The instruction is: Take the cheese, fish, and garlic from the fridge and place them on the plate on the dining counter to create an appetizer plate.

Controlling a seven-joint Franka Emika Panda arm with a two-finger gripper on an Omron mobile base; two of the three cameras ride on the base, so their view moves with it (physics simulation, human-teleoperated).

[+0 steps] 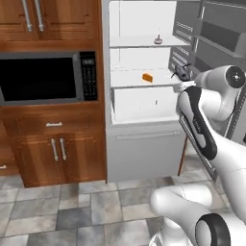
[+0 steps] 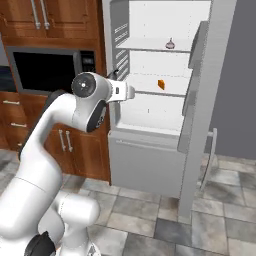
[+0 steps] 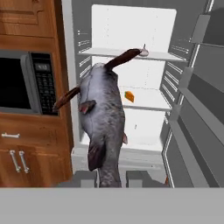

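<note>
The grey fish [image 3: 103, 113] stands head-up between my fingers, and my gripper [image 3: 111, 177] is shut on its lower end. From the left base view the gripper [image 1: 182, 75] hangs just outside the open fridge [image 1: 139, 144], at middle-shelf height on the right. An orange cheese wedge [image 1: 147, 77] [image 2: 161, 84] [image 3: 129, 96] lies on the middle shelf. The pale garlic bulb [image 1: 158, 41] [image 2: 170, 45] [image 3: 144, 53] sits on the shelf above, partly behind one of the fish's fins in the hand view. The plate and the dining counter are out of view.
A black-fronted microwave [image 1: 38, 79] [image 3: 17, 83] sits in wooden cabinets left of the fridge. The open fridge door [image 2: 200, 100] with its racks stands to the right, close to my arm. Grey floor tiles [image 1: 72, 206] lie below.
</note>
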